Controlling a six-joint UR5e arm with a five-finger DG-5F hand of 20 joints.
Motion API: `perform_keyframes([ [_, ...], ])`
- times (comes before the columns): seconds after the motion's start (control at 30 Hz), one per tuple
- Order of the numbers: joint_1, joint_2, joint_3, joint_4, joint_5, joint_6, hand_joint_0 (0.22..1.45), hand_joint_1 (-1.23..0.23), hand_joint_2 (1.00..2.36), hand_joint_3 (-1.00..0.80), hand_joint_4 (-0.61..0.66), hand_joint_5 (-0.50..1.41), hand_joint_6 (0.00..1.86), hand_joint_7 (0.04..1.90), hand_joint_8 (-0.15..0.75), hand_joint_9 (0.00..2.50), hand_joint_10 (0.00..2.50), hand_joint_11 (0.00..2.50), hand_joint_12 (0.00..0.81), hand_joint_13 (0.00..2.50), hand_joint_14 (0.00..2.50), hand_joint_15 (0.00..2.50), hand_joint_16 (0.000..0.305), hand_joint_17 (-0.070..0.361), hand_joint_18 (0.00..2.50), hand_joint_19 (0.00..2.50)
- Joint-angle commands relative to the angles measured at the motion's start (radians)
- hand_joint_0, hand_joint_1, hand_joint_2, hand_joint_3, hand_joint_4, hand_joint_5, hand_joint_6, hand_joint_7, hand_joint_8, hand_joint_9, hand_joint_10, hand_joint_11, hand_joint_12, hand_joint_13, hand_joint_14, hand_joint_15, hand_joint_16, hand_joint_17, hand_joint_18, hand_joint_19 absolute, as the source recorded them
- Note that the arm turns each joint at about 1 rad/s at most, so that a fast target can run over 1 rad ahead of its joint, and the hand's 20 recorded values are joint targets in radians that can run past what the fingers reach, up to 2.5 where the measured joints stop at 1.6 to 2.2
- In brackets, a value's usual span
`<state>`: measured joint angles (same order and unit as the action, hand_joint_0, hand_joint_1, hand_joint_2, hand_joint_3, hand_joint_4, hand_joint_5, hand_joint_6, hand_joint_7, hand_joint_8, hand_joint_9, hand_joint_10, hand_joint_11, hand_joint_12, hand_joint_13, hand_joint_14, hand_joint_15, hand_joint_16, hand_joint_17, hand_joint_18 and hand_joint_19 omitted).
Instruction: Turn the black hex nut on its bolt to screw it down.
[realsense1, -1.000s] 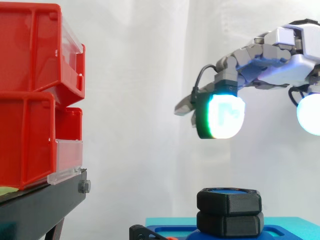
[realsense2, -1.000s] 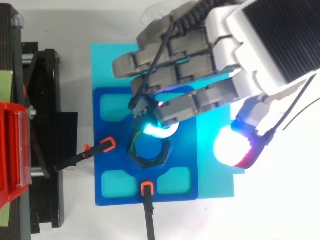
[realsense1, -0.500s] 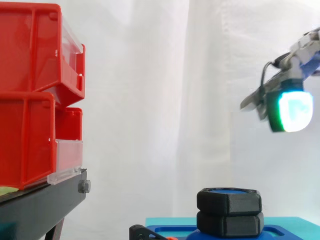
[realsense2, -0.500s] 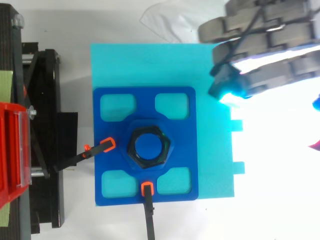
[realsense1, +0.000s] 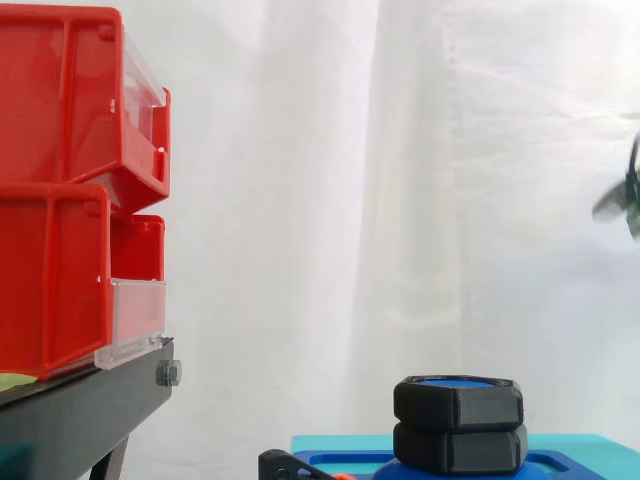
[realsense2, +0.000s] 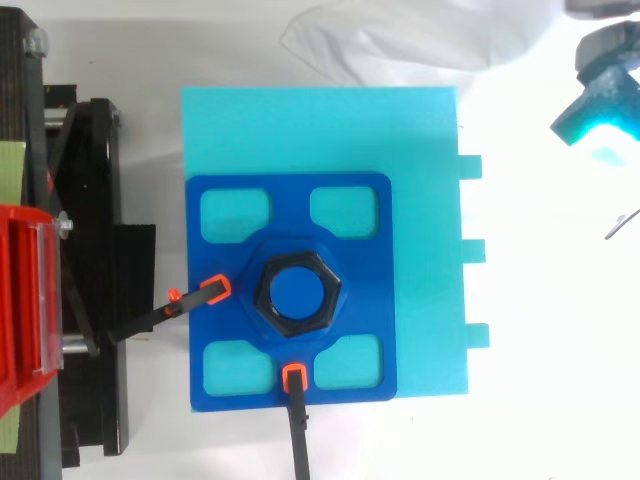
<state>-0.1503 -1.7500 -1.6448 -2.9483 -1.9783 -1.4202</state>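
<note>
while the black hex nut (realsense2: 260, 297) sits on its blue bolt (realsense2: 298, 296), the hand (realsense2: 603, 75) hangs well apart at the top view's upper right edge; its pose can't be told.

No writing, number or sign could be read on the red bins (realsense1: 60, 190), the black nut (realsense2: 297, 293) or the blue plate (realsense2: 350, 260), all well away from the hand (realsense2: 603, 62).

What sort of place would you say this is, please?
Probably a robotics lab test bench: a white curtain backdrop, red bins on a black stand, and a black hex nut mounted on a blue fixture plate.
</note>
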Motion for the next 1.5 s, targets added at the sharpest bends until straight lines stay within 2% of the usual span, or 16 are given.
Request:
perform_keyframes([
  [0.0, 0.005, 0.003, -0.02, -0.018, 0.084, 0.176, 0.49, -0.54, 1.0, -0.5, 0.35, -0.14, 0.5, 0.95, 0.361, 0.59, 0.01, 0.32, 0.4, 0.29, 0.0, 0.05, 0.062, 0.139, 0.45, 0.47],
  [0.07, 0.008, 0.001, -0.021, -0.021, 0.107, 0.23, 0.49, -0.55, 1.0, -0.5, 0.35, -0.14, 0.5, 0.95, 0.361, 0.6, 0.01, 0.33, 0.402, 0.29, 0.0, 0.05, 0.062, 0.139, 0.45, 0.47],
  [0.1, 0.009, 0.001, -0.021, -0.021, 0.125, 0.282, 0.5, -0.55, 1.0, -0.5, 0.35, -0.14, 0.5, 0.95, 0.361, 0.59, 0.01, 0.32, 0.401, 0.29, 0.0, 0.04, 0.062, 0.14, 0.45, 0.47],
  [0.13, 0.012, 0.003, -0.021, -0.028, 0.148, 0.379, 0.5, -0.55, 1.0, -0.5, 0.35, -0.14, 0.5, 0.95, 0.363, 0.59, 0.01, 0.32, 0.403, 0.29, 0.0, 0.04, 0.062, 0.14, 0.45, 0.47],
  [0.17, 0.012, 0.003, -0.021, -0.032, 0.153, 0.406, 0.5, -0.55, 1.0, -0.5, 0.35, -0.14, 0.5, 0.94, 0.362, 0.59, 0.01, 0.32, 0.402, 0.29, 0.0, 0.04, 0.062, 0.14, 0.45, 0.47],
  [0.2, 0.014, 0.003, -0.021, -0.054, 0.162, 0.494, 0.5, -0.55, 1.0, -0.5, 0.34, -0.14, 0.5, 0.94, 0.358, 0.59, 0.01, 0.32, 0.397, 0.28, 0.0, 0.04, 0.061, 0.138, 0.44, 0.46],
  [0.27, 0.017, 0.001, -0.021, -0.081, 0.173, 0.584, 0.5, -0.55, 1.0, -0.5, 0.33, -0.15, 0.5, 0.91, 0.356, 0.56, 0.01, 0.3, 0.393, 0.24, 0.0, 0.03, 0.062, 0.138, 0.36, 0.45],
  [0.33, 0.017, 0.003, -0.021, -0.087, 0.176, 0.607, 0.5, -0.56, 1.0, -0.5, 0.32, -0.15, 0.5, 0.88, 0.35, 0.52, 0.01, 0.28, 0.393, 0.19, 0.0, 0.01, 0.062, 0.139, 0.32, 0.43],
  [0.43, 0.018, 0.003, -0.021, -0.12, 0.18, 0.705, 0.5, -0.56, 1.0, -0.5, 0.28, -0.17, 0.5, 0.82, 0.32, 0.4, 0.0, 0.23, 0.376, 0.08, 0.0, 0.01, 0.06, 0.134, 0.2, 0.43],
  [0.53, 0.02, 0.003, -0.021, -0.149, 0.179, 0.771, 0.49, -0.51, 1.0, -0.5, 0.24, -0.19, 0.5, 0.77, 0.289, 0.27, 0.0, 0.17, 0.356, 0.0, 0.0, 0.01, 0.054, 0.123, 0.01, 0.44],
  [0.6, 0.02, 0.003, -0.021, -0.149, 0.179, 0.776, 0.48, -0.47, 1.0, -0.5, 0.23, -0.23, 0.5, 0.73, 0.246, 0.06, 0.0, 0.11, 0.337, 0.0, 0.0, 0.03, 0.053, 0.119, 0.0, 0.45],
  [0.67, 0.018, 0.003, -0.021, -0.149, 0.176, 0.776, 0.48, -0.46, 1.0, -0.5, 0.22, -0.24, 0.5, 0.71, 0.239, 0.0, 0.0, 0.07, 0.34, 0.0, 0.0, 0.03, 0.053, 0.119, 0.0, 0.45],
  [0.77, 0.02, 0.003, -0.021, -0.146, 0.176, 0.774, 0.46, -0.45, 1.0, -0.5, 0.19, -0.27, 0.5, 0.66, 0.23, 0.0, 0.0, 0.04, 0.35, 0.0, 0.0, 0.02, 0.055, 0.124, 0.0, 0.46],
  [0.9, 0.02, 0.003, -0.021, -0.143, 0.179, 0.773, 0.43, -0.41, 1.0, -0.5, 0.21, -0.28, 0.5, 0.62, 0.238, 0.0, 0.0, 0.03, 0.363, 0.0, 0.0, 0.03, 0.057, 0.129, 0.0, 0.47],
  [1.3, 0.018, 0.003, -0.021, -0.141, 0.179, 0.771, 0.41, -0.33, 1.0, -0.5, 0.2, -0.29, 0.5, 0.63, 0.232, 0.0, 0.0, 0.03, 0.361, 0.0, 0.0, 0.03, 0.058, 0.13, 0.0, 0.46],
  [1.47, 0.02, 0.003, -0.021, -0.141, 0.179, 0.771, 0.42, -0.31, 1.0, -0.5, 0.23, -0.28, 0.5, 0.63, 0.273, 0.0, 0.0, 0.02, 0.39, 0.0, 0.0, 0.02, 0.063, 0.142, 0.0, 0.42],
])
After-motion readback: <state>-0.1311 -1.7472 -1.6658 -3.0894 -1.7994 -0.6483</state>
